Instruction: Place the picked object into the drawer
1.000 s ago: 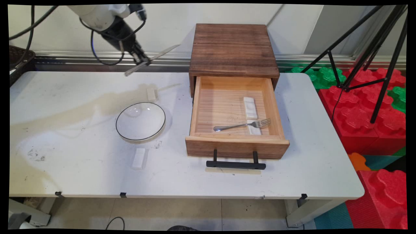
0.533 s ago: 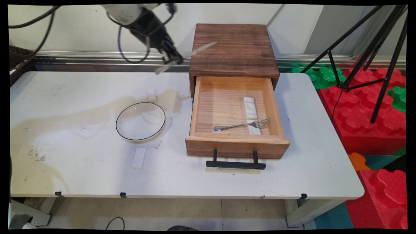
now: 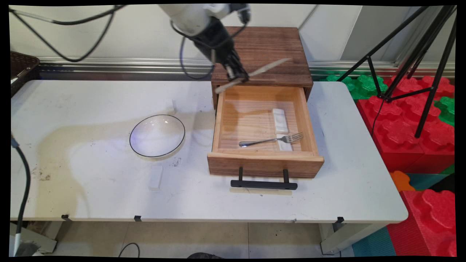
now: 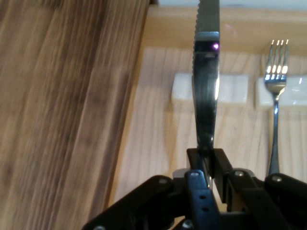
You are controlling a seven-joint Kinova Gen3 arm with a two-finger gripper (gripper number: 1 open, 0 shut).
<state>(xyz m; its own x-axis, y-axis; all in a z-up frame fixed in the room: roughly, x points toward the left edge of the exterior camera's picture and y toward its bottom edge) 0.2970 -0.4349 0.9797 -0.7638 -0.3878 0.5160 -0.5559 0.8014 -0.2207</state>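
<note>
Knife (no legible markings) clamped in closed gripper above open drawer holding fork.

Bright even light, soft arm shadow on table, motion-blurred knife, curved edges

A robotics lab or test room: a bare white counter with scuffed surface stands against plain wall panels, black camera tripods rise off its right edge, big red and green foam blocks are stacked there, and loose black cables hang overhead.
</note>
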